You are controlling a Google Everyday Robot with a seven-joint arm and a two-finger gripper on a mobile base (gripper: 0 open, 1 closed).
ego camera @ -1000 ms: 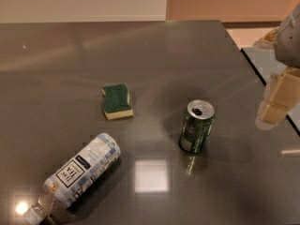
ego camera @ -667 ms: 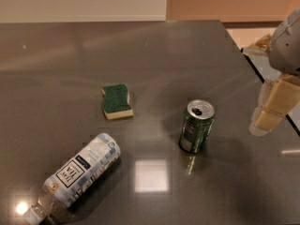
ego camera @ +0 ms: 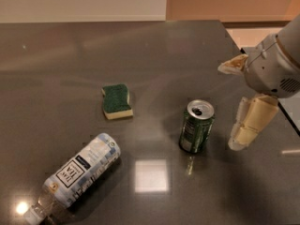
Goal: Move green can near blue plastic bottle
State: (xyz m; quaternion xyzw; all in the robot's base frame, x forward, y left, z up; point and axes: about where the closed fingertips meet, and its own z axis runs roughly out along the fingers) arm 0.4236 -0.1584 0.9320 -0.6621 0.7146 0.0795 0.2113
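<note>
1. The gripper [ego camera: 230,106] hangs just right of the green can [ego camera: 196,127], spread wide, holding nothing
2. The green can stands upright, well apart from the bottle [ego camera: 79,173] lying at the front left

A single camera looks down at a slant from high over the near side of the dark worktop [ego camera: 70,55], facing its far edge and the wall [ego camera: 79,1]. The worktop fills most of the view. The gripper [ego camera: 246,123] hangs at the right edge.
</note>
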